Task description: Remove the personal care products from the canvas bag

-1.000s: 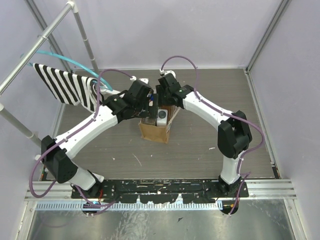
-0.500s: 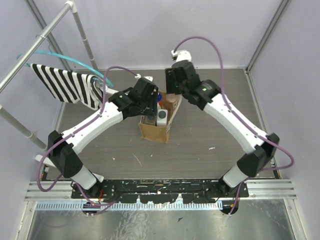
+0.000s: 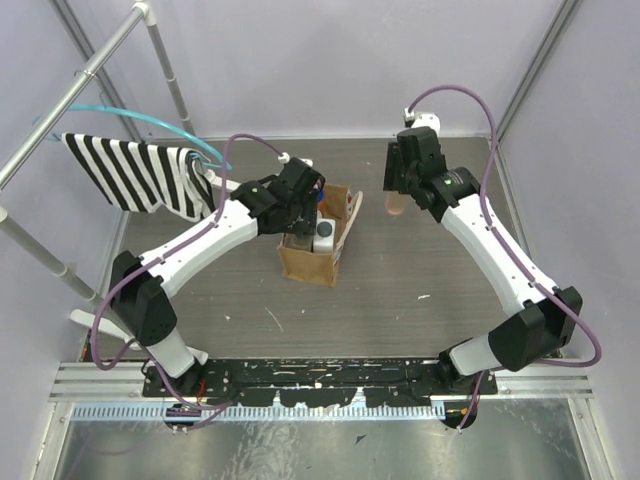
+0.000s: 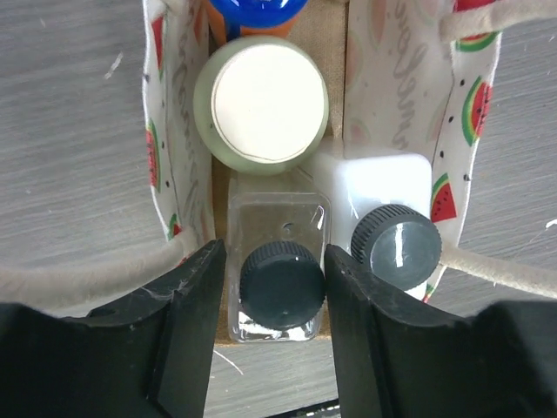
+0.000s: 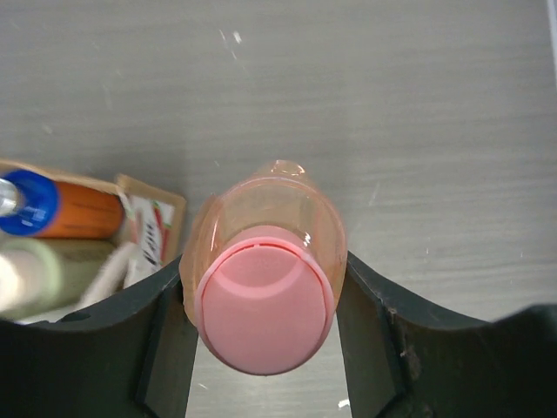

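The canvas bag (image 3: 310, 262) stands mid-table, its watermelon-print lining (image 4: 161, 131) showing in the left wrist view. Inside it are a clear bottle (image 4: 278, 213) with a black cap, a white bottle (image 4: 383, 178) with a black cap, an olive bottle (image 4: 261, 100) with a cream cap, and a blue-capped orange bottle (image 4: 257, 10). My left gripper (image 4: 275, 261) reaches down into the bag and is half open around the clear bottle's cap. The left finger sits a hair off it. My right gripper (image 5: 261, 296) is shut on the pink-capped orange bottle (image 5: 270, 209), held above bare table right of the bag (image 5: 152, 228).
A black-and-white striped cloth (image 3: 135, 175) hangs from a metal rail (image 3: 80, 75) at the back left. Walls close off the table at the back and right. White rope handles (image 4: 496, 270) drape over the bag's sides.
My right arm lifted the pink-capped bottle out of the bag and swung it to the right. My left gripper settled over the bag and closed in on the clear bottle's cap.
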